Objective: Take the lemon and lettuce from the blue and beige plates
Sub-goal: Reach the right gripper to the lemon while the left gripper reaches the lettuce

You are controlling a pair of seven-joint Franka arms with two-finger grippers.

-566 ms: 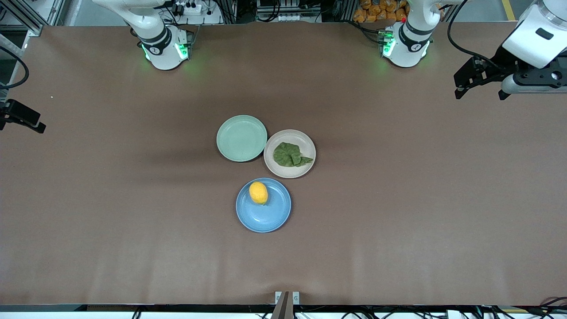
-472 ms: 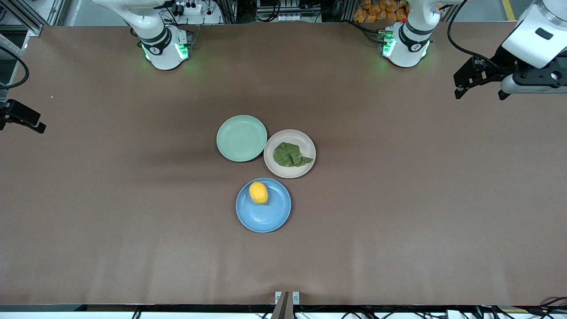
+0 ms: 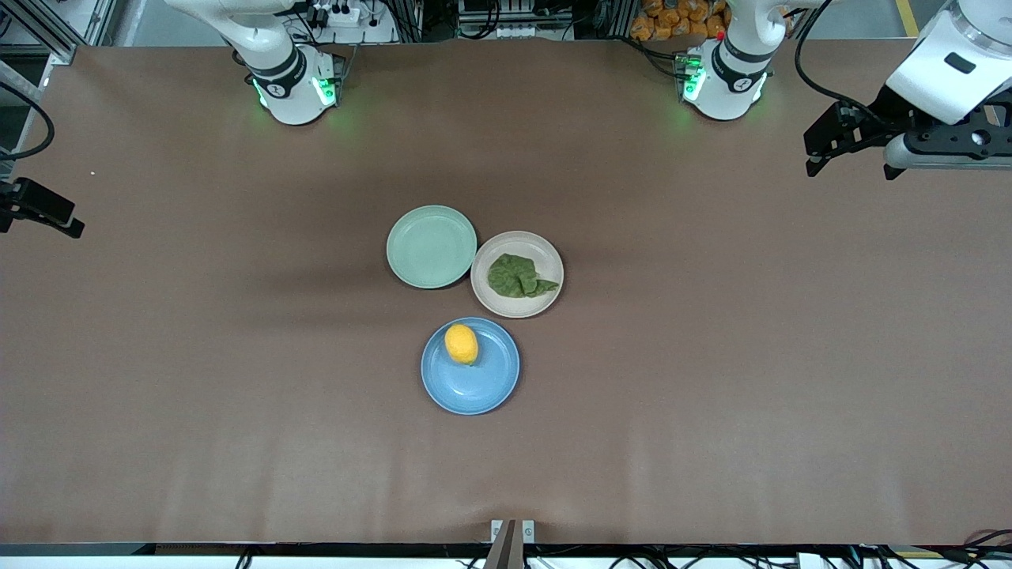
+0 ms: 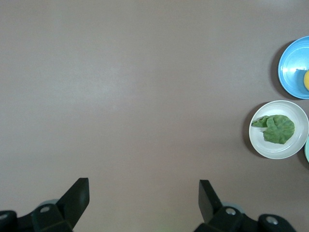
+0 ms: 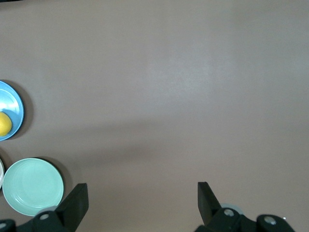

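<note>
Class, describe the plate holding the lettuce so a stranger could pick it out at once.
Three round matte plates cluster mid-table. The pale beige plate sits beside the mint-green plate, toward the left arm's end, farther from the camera than the blue plate. Only it holds a dark green wrinkled lettuce leaf.

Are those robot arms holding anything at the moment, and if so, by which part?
Nothing is held. The left pincer and right pincer both stand open over bare table; the lemon lies on the blue plate, the lettuce on the beige plate.

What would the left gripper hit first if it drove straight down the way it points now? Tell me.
Bare table, most likely. The left gripper is open and empty over the table's left-arm end, and the beige plate with the lettuce lies well off that line.
</note>
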